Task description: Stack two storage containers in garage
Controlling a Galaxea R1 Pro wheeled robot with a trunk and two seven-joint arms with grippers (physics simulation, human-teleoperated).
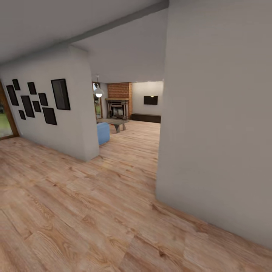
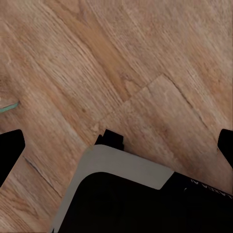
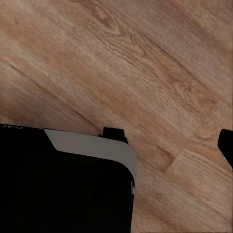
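Both grippers hang over wood-plank floor (image 1: 94, 211); left gripper (image 2: 119, 145) fingers spread and empty, right gripper's (image 3: 167, 141) spacing unclear. Living room (image 1: 124, 109) lies ahead past the white wall (image 1: 215, 132), near the brick fireplace (image 1: 119, 100).

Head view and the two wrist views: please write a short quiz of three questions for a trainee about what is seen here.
1. True or false: the fireplace at the far end of the room is set in red brick.
2. Multiple choice: what hangs on the wall to the left of the passage? A) a mirror B) dark picture frames C) a clock
3. Fill in: both wrist views look down on a ____ floor.

Key: 1 true; 2 B; 3 wood-plank.
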